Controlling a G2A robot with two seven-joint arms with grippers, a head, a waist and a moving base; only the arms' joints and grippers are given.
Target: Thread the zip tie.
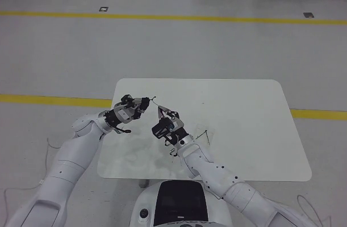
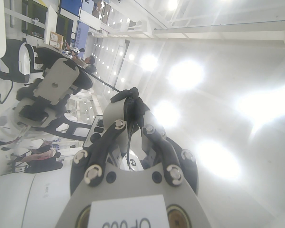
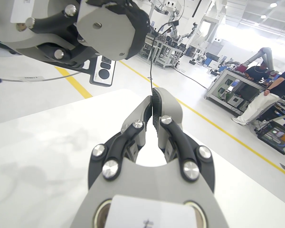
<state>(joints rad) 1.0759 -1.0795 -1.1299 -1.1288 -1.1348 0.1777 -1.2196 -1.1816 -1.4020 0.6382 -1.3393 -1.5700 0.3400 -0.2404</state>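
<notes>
A thin black zip tie is held in the air between my two grippers, above the left part of the white table. My right gripper is shut on one end of the strap, which rises straight out of its fingertips. The other end reaches my left gripper, whose black-wrapped fingertips are shut on the tie. A loose stretch of strap hangs back between the left fingers. In the top view the left gripper and right gripper sit close together.
A second thin black tie lies flat on the table just right of the right arm. The table's left edge runs under the left forearm. Yellow floor lines pass behind and beside the table.
</notes>
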